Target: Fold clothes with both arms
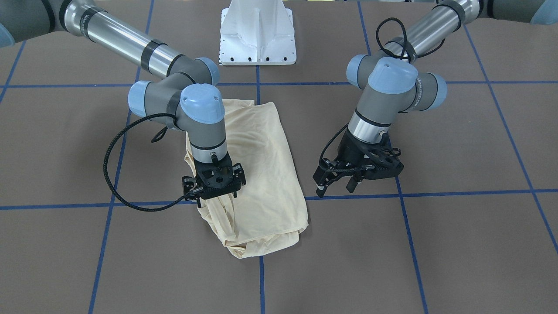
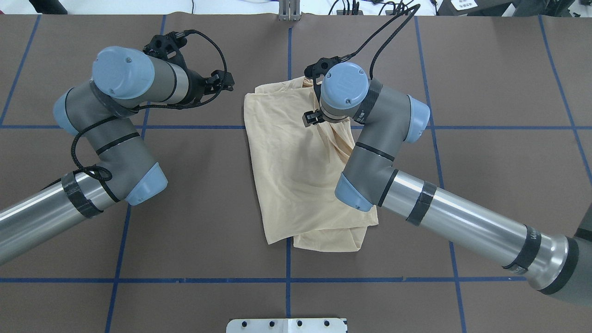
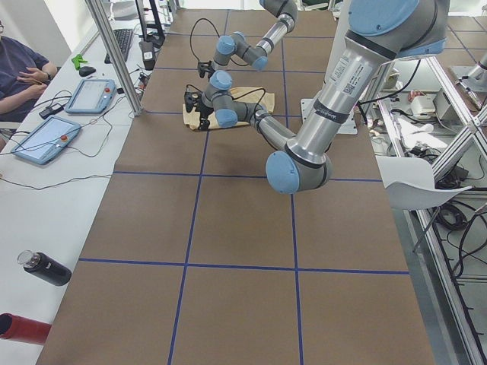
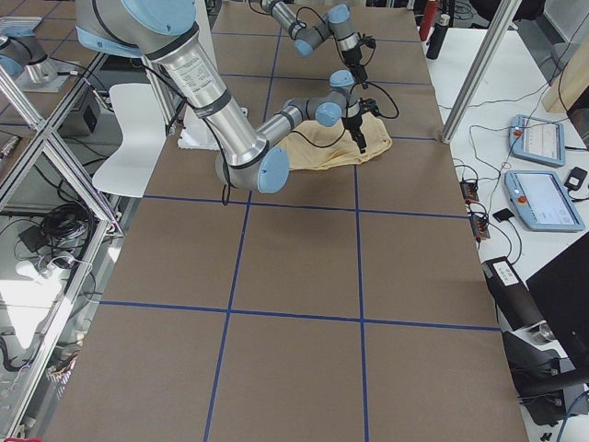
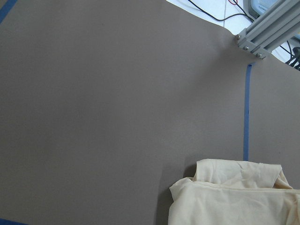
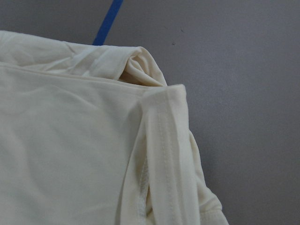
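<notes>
Cream-yellow shirt point(image 1: 261, 174) lies roughly folded into an oblong in the middle of the tabletop point(image 1: 436, 244). The right tool point(image 1: 213, 192) stands on the shirt's edge near the operators' end. It is wide open at a gathered hem, holding nothing. The left tool point(image 1: 335, 187) hangs just beside the opposite edge, spread wide and holding nothing. To fold well, I judge the right should lift the hem only slightly and carry it across evenly. The left should meanwhile take the matching corner so the layers don't drag or bunch.

Brown table point(image 2: 508, 69) with blue tape grid point(image 2: 208, 280), white side bench point(image 3: 76, 220), aluminium posts point(image 3: 114, 53).
</notes>
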{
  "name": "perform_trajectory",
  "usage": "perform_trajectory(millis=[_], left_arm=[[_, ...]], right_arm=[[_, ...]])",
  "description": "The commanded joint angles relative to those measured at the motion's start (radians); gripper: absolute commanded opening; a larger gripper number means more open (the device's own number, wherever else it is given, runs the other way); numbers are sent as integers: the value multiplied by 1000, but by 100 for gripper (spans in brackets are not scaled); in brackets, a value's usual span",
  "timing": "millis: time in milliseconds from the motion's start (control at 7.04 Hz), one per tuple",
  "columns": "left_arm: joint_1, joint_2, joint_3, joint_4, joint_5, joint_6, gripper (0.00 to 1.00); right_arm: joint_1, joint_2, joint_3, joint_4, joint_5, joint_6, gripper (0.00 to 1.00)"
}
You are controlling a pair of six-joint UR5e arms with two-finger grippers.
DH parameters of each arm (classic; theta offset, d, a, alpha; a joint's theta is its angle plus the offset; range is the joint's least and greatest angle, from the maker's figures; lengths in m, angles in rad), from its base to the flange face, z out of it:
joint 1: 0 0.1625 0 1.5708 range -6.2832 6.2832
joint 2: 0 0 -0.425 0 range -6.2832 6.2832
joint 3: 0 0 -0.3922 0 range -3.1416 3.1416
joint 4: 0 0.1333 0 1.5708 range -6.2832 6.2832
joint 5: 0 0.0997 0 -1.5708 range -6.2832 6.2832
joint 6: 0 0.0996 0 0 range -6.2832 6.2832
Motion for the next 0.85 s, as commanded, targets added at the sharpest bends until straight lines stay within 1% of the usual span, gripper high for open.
perform_trajectory(millis=[0,426,710], left_arm=[[0,0,25,-32,-1,-3,100],[0,-1,25,-34,-1,-4,100],[1,-3,25,-34,-1,-4,100]], right_arm=[[-14,6,-44,0,-2,-4,100],[-13,-8,-46,-3,-2,-49,100],[15,-16,-46,-3,4,-81,100]])
